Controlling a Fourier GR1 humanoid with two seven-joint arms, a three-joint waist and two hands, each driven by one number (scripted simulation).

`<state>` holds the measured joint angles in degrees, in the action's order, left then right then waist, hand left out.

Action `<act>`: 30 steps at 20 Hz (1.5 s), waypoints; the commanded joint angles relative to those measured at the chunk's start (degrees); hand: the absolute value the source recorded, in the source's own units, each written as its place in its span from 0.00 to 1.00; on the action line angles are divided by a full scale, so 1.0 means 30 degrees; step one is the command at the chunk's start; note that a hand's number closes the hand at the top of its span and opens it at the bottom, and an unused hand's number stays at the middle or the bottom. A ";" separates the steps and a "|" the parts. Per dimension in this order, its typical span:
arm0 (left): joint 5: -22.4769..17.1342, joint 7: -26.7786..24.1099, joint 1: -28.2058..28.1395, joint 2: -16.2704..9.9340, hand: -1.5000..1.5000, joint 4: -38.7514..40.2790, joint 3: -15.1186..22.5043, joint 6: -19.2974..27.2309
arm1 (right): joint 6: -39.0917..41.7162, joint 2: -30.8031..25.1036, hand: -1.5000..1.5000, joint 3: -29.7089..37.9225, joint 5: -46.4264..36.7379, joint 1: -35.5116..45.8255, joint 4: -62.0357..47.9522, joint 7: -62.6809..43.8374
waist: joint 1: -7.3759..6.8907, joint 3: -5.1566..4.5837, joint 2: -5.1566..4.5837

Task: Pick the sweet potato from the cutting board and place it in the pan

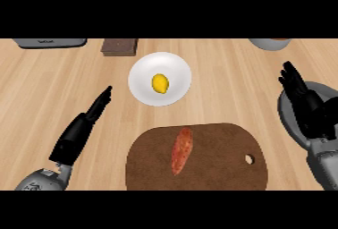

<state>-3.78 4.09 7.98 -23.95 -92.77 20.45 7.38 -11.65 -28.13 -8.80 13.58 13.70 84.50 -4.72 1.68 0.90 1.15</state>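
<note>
In the head view, the left hand [84, 125] lies over the wooden counter [52, 76], its fingers straight and together, and it holds nothing. The right hand [307, 103] shows at the right edge, its fingers relaxed and a little apart, also with nothing in them. It hangs over the grey pan [285, 112], of which only a part of the rim and floor shows beside and under the hand; what the pan holds I cannot tell.

The sweet potato [182, 150] lies on the dark brown board [218, 165], between the two hands and nearer to the robot than their fingertips. It lies almost lengthwise, away from both hands. The board has a small hole near its right side.

Beyond the board, between the hands, stands a white plate [160, 78] with one yellow fruit [160, 82] in its middle.

At the far edge are a grey appliance [49, 43], a brown block [120, 47] and a grey bowl [271, 43], partly cut off.
</note>
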 commanded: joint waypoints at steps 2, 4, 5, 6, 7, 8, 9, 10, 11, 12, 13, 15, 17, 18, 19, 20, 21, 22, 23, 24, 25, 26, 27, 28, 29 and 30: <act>-0.0958 0.0325 -0.0085 0.0238 0.50 -0.0405 -0.1693 0.0409 | 0.0519 0.1432 1.00 0.0353 0.1144 0.1140 0.0929 0.0637 | -0.0744 -0.0294 -0.0350; -0.1995 0.0503 -0.0087 0.0875 0.50 0.0154 -0.3037 0.1369 | 0.1278 0.2434 1.00 -0.0089 0.2418 0.2351 0.2763 0.0698 | -0.0989 -0.0313 -0.0286; -0.2274 0.0598 0.0164 0.1491 0.50 0.0732 -0.3580 0.2084 | 0.1267 0.3652 1.00 -0.0552 0.2646 0.2627 0.2852 0.1705 | -0.1144 -0.0300 -0.0393; -0.3116 0.1189 0.0682 0.1359 0.50 0.0799 -0.4699 0.2214 | 0.1342 0.4320 1.00 -0.0404 0.3197 0.3120 0.3128 0.2225 | -0.1275 -0.0282 -0.0414; -0.4051 0.1631 -0.0176 0.1508 0.50 0.0453 -0.4767 0.1788 | -0.0385 0.1172 1.00 -0.2240 -0.1674 0.2008 0.2595 -0.0504 | -0.0858 -0.0392 -0.0261; -0.3762 0.2154 0.0280 0.1722 0.50 0.0700 -0.4770 0.2260 | -0.1346 0.1349 1.00 -0.1992 -0.1972 -0.0234 0.3951 0.0037 | -0.0143 -0.0339 -0.0222; -0.4093 0.2353 0.0863 0.1342 0.50 0.0849 -0.5382 0.2060 | -0.2473 0.1861 1.00 -0.2124 -0.3400 -0.0707 0.4331 0.2130 | -0.0067 -0.0324 -0.0239; -0.3992 0.2089 -0.0001 0.1452 0.50 0.0802 -0.5240 0.2157 | -0.2226 0.1339 1.00 -0.2699 -0.4136 -0.2087 0.5422 0.2901 | 0.0007 -0.0321 -0.0186; -0.3693 0.1964 -0.0191 0.1774 0.50 0.0690 -0.4991 0.2474 | -0.1902 0.0640 1.00 -0.2846 -0.4455 -0.3266 0.6309 0.3113 | 0.0062 -0.0314 -0.0191; -0.3859 0.1226 -0.0418 0.1954 0.50 0.1147 -0.5117 0.2125 | -0.1846 0.0347 0.00 -0.3559 -0.4850 -0.4434 0.7527 0.2370 | 0.0070 -0.0328 -0.0220; -0.4501 0.2360 0.0577 0.1206 0.50 0.1045 -0.6020 0.1731 | -0.2016 0.0024 0.00 -0.3449 -0.5179 -0.4943 0.7880 0.1745 | -0.0058 -0.0317 -0.0264; -0.4463 0.2323 0.0520 0.1310 0.50 0.1191 -0.6205 0.1985 | -0.1869 -0.1613 0.00 -0.2594 -0.5444 -0.7323 0.9349 0.1962 | 0.0231 -0.0318 -0.0232; -0.4065 0.1288 -0.1177 0.1652 0.50 0.0544 -0.5534 0.1598 | -0.1288 -0.2642 0.00 -0.2892 -0.6601 -0.6771 1.0761 0.0220 | -0.0270 -0.0326 -0.0262; -0.4521 0.1156 -0.1103 0.1302 0.50 0.0738 -0.5828 0.0694 | -0.0873 -0.2761 0.00 -0.2798 -0.6896 -0.6146 1.0532 0.0306 | -0.0410 -0.0321 -0.0313; -0.3719 0.2517 -0.0134 0.1823 0.50 0.0087 -0.5134 0.1992 | -0.0064 -0.3388 0.00 -0.2091 -0.6648 -0.5637 0.9837 0.0454 | -0.0435 -0.0303 -0.0334; -0.3755 0.2647 0.0673 0.1817 0.50 0.0624 -0.5480 0.2142 | 0.0074 -0.3714 0.00 -0.2440 -0.7356 -0.5379 1.0631 -0.0297 | -0.0376 -0.0312 -0.0342; -0.4266 0.3009 -0.0150 0.1334 0.50 -0.0189 -0.5794 0.1576 | 0.0900 -0.4467 0.00 -0.1737 -0.6642 -0.5269 1.1825 -0.1331 | -0.0461 -0.0315 -0.0310; -0.4164 0.2304 -0.0758 0.1207 0.50 -0.0005 -0.6064 0.1113 | 0.0181 -0.2980 0.00 -0.3237 -0.8349 -0.4578 1.1519 -0.2194 | -0.0612 -0.0315 -0.0351; -0.3444 0.2053 -0.0203 0.2024 0.50 0.0392 -0.5513 0.1745 | 0.1105 -0.3340 0.00 -0.2349 -0.7681 -0.3597 1.1830 -0.3243 | -0.0569 -0.0313 -0.0368; -0.3906 0.3057 0.0918 0.1551 0.50 0.0467 -0.5860 0.1560 | 0.1768 -0.4041 0.00 -0.2870 -0.7828 -0.3458 1.2774 -0.4254 | -0.0510 -0.0322 -0.0359; -0.3797 0.1882 0.0291 0.2011 0.50 0.1247 -0.5582 0.1202 | 0.2388 -0.4046 0.00 -0.3162 -0.7924 -0.2127 1.2055 -0.5507 | -0.0657 -0.0337 -0.0404; -0.3663 0.2347 0.0962 0.2194 0.50 0.1156 -0.5530 0.1658 | 0.3034 -0.4297 0.00 -0.3600 -0.8279 -0.1676 1.1204 -0.5276 | -0.0710 -0.0331 -0.0425; -0.3831 0.2712 0.0474 0.1679 0.50 0.0436 -0.5703 0.1312 | 0.3499 -0.4354 0.00 -0.3795 -0.8616 -0.0936 1.0610 -0.5548 | -0.0887 -0.0326 -0.0412; -0.3734 0.1439 0.0726 0.2010 0.50 0.1824 -0.5884 0.1095 | 0.4193 -0.4572 0.00 -0.3961 -0.8688 -0.0099 1.0191 -0.6074 | -0.0861 -0.0343 -0.0471; -0.3755 0.2624 0.1218 0.1749 0.50 0.1220 -0.5851 0.1287 | 0.4461 -0.4313 0.00 -0.4826 -0.9399 0.0383 1.0573 -0.7503 | -0.0872 -0.0340 -0.0427; -0.4020 0.2110 0.0705 0.1835 0.50 0.1062 -0.5945 0.0916 | 0.4932 -0.4117 0.00 -0.5238 -0.9734 0.1231 1.0475 -0.8462 | -0.0972 -0.0347 -0.0417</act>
<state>-15.33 10.81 9.83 -18.52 -89.78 3.14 11.25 -1.82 -40.24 -20.75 -12.21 10.53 116.84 -21.87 -0.63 -0.11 -0.06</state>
